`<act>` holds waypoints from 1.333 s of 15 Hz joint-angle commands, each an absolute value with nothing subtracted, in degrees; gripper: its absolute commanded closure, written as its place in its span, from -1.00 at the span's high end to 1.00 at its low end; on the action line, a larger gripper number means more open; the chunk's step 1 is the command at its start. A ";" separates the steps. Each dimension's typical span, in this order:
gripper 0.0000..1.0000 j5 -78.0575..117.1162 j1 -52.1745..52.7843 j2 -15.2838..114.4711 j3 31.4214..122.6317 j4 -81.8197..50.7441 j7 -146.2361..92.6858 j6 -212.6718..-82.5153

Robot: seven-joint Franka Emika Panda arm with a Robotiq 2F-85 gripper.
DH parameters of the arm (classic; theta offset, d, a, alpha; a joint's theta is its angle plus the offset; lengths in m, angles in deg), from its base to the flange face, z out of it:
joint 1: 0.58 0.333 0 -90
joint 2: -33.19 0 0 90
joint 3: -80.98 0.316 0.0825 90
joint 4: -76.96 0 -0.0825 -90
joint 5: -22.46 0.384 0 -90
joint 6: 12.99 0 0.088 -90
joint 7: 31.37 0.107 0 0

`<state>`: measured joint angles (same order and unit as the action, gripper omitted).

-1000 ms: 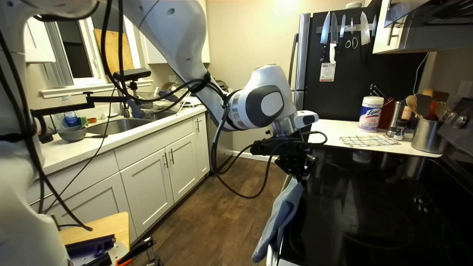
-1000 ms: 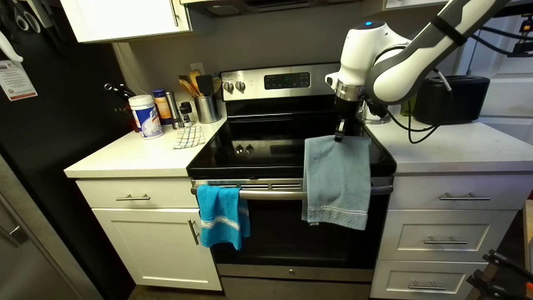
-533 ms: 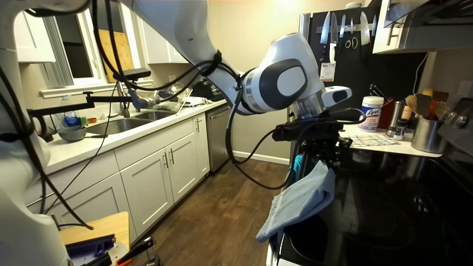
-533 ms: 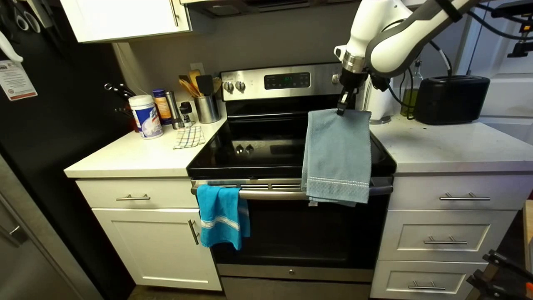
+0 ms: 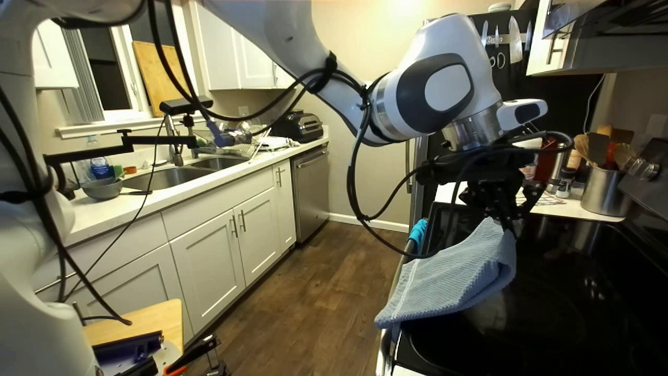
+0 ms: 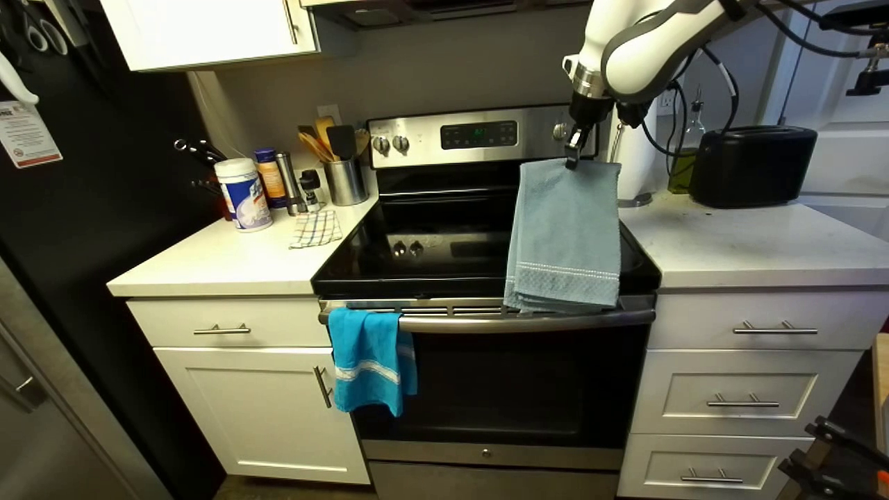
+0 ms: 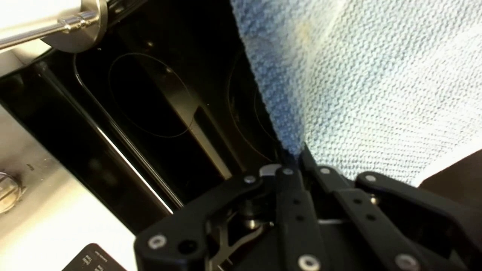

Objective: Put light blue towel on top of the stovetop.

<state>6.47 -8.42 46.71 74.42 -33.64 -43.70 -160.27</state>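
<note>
The light blue towel shows in both exterior views [image 5: 459, 277] [image 6: 569, 229] and fills the right of the wrist view [image 7: 380, 86]. My gripper [image 7: 299, 156] is shut on its upper edge; the gripper also shows in both exterior views [image 5: 509, 224] [image 6: 572, 163]. The towel hangs down from the fingers in a slanted fold. Its hem reaches the stove's front edge, near the oven handle [image 6: 458, 324]. The glossy black stovetop [image 6: 437, 243] lies below the gripper and behind the towel; it also shows in an exterior view [image 5: 553, 308] and the wrist view [image 7: 147, 94]. The towel covers part of its right side.
A bright blue towel [image 6: 371, 364] hangs on the oven handle. The control panel [image 6: 479, 135] stands behind the stovetop. A utensil holder [image 6: 345, 182] and wipes canister [image 6: 243, 194] stand on the left counter. A paper towel holder [image 6: 633, 156] and black toaster [image 6: 753, 167] stand at right.
My gripper has risen and moved back over the stovetop with the towel in it. The towel's hem has lifted from in front of the oven door to about handle height.
</note>
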 commanded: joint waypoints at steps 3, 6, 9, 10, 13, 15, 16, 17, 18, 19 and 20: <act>-0.97 11.10 -11.00 50.44 74.30 -26.56 -48.16 -156.74; -0.97 10.96 -11.99 51.86 73.83 -24.17 -48.16 -156.13; -0.36 9.92 -12.31 53.05 73.26 -22.33 -47.27 -154.87; -0.32 9.39 -12.12 53.56 72.97 -21.88 -46.67 -154.77; 0.06 8.41 -11.26 53.72 72.35 -22.31 -44.63 -154.26; 0.31 9.23 -10.55 52.71 72.74 -24.37 -43.25 -152.84; 0.43 10.24 -10.37 52.10 73.60 -25.90 -43.52 -152.60; 0.54 10.91 -9.73 51.57 74.36 -27.76 -42.76 -152.76; 0.69 11.76 -9.30 51.33 75.15 -28.97 -42.69 -152.71; 0.80 13.01 -8.80 51.02 76.40 -30.97 -42.89 -153.69; 0.94 15.74 -8.54 50.96 78.26 -32.50 -43.82 -154.16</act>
